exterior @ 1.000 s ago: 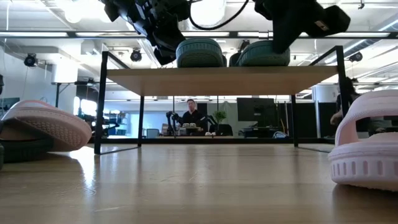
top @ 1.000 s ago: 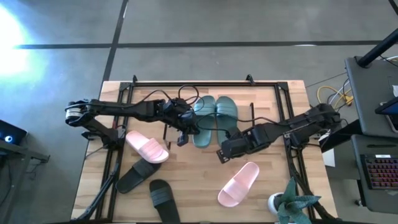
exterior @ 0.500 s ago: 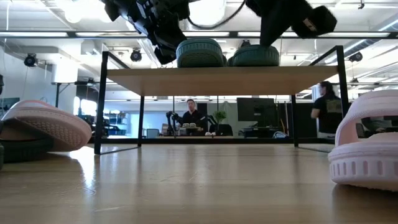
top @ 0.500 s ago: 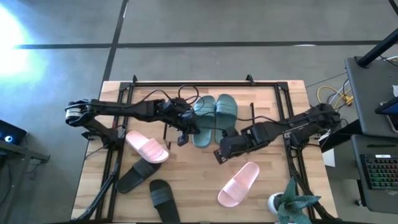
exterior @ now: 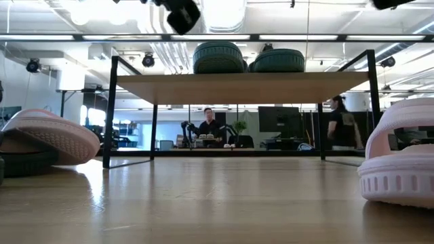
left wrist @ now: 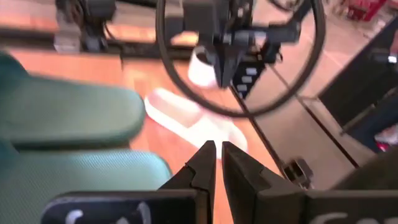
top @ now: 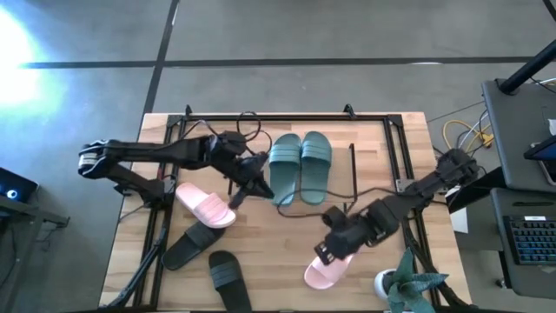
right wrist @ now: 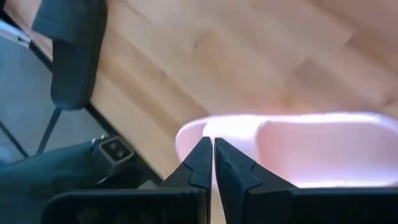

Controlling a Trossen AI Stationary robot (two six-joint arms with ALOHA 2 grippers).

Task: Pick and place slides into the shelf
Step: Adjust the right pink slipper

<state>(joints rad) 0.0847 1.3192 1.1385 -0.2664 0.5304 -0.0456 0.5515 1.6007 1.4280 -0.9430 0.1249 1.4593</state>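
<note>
Two teal-green slides (top: 300, 167) lie side by side on the shelf's wood board (exterior: 237, 88), soles down; they also show in the low view (exterior: 247, 58). My left gripper (top: 241, 193) is shut and empty, just left of the left teal slide (left wrist: 68, 112) and above the table. My right gripper (top: 324, 252) is shut and empty, over the end of a pale pink slide (top: 334, 261) that lies on the table at the near right; that slide also shows in the right wrist view (right wrist: 298, 149). A second pink slide (top: 206, 206) and two black slides (top: 208, 259) lie on the table at the near left.
A large black tube frame (top: 287, 116) runs round the table. A potted plant (top: 404, 285) stands at the near right corner. Cables (top: 382, 187) trail across the shelf's right side. In the low view, people (exterior: 207, 125) show in the room behind.
My right gripper has left the right teal slide and gone toward the table's near edge, ending over the pink slide at the near right. My left gripper has drawn back from the left teal slide, toward the table's left and upward. Both teal slides stay on the shelf.
</note>
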